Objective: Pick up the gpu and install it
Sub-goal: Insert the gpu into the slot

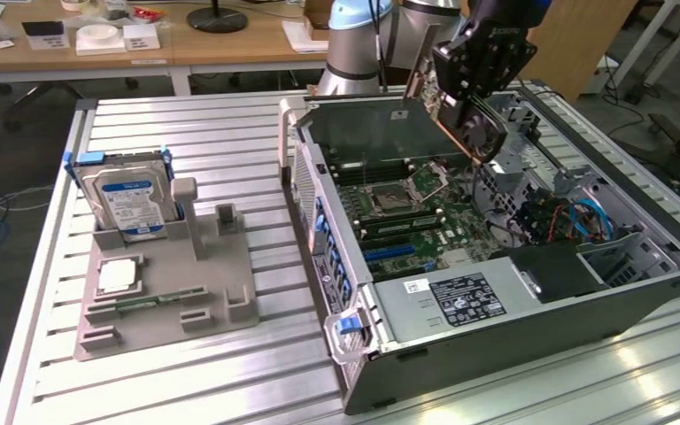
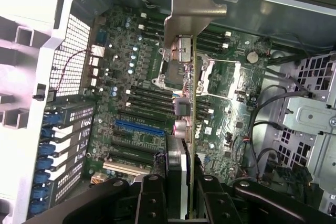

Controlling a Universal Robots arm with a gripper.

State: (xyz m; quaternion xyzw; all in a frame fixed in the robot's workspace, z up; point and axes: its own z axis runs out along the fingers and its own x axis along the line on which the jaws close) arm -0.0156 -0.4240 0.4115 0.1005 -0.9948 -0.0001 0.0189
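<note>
Green gpu (image 2: 182, 51) clamped between fingers (image 2: 151, 198), lower edge clear above motherboard (image 2: 142, 103).

- We find the black two-finger gripper (image 2: 184, 200) clamped on the gpu (image 2: 184, 106), a thin green circuit card seen edge-on, its silver metal bracket at the end far from the fingers.
- The card stands over the green motherboard (image 2: 142, 93) of the open grey metal computer case (image 2: 273, 14).
- We note a long blue expansion slot (image 2: 139, 128) near the card's edge.
- Blue plastic tabs (image 2: 42, 182) line one case wall.
</note>
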